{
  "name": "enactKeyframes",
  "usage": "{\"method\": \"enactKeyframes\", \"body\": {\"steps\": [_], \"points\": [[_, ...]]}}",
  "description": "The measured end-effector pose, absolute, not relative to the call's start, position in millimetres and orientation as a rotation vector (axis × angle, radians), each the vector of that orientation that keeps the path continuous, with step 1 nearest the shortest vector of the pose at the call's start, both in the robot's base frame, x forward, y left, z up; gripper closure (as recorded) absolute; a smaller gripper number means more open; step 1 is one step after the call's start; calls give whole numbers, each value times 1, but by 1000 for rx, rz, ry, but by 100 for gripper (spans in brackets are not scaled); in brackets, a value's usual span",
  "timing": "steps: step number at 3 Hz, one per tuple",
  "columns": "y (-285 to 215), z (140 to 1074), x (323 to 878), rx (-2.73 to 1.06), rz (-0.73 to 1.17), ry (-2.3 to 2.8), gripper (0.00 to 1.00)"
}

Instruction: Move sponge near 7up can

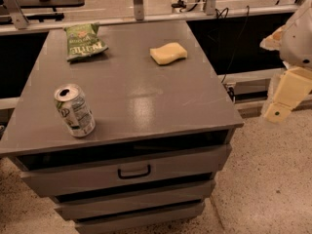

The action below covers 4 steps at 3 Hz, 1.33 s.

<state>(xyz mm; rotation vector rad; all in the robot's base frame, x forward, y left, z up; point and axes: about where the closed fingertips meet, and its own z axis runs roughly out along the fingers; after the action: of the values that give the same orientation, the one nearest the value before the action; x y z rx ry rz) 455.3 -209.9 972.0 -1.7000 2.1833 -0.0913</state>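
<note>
On the left of the grey table, near its front edge, the 7up can stands upright, its shiny pull-tab top facing the camera. Behind it, at the back left corner, lies a green chip bag, flat on the surface and well apart from the can. Further right, toward the back of the table, the pale yellow sponge lies flat by itself, touching nothing, far from the can and diagonally across the table from it. Below the tabletop, the upper drawer shows a dark handle at its middle. Off the right edge of the table, above the speckled floor, the robot's cream-coloured hand hangs clear of everything; it is fully open, and nothing is seen in its hold.
</note>
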Motion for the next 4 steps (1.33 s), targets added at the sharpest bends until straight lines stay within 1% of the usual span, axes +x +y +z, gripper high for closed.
{"method": "enactKeyframes", "body": {"steps": [1,4], "points": [[-200,957,491,-1619,-22,2118,0],[-140,896,678,-1251,322,1932,0]]}}
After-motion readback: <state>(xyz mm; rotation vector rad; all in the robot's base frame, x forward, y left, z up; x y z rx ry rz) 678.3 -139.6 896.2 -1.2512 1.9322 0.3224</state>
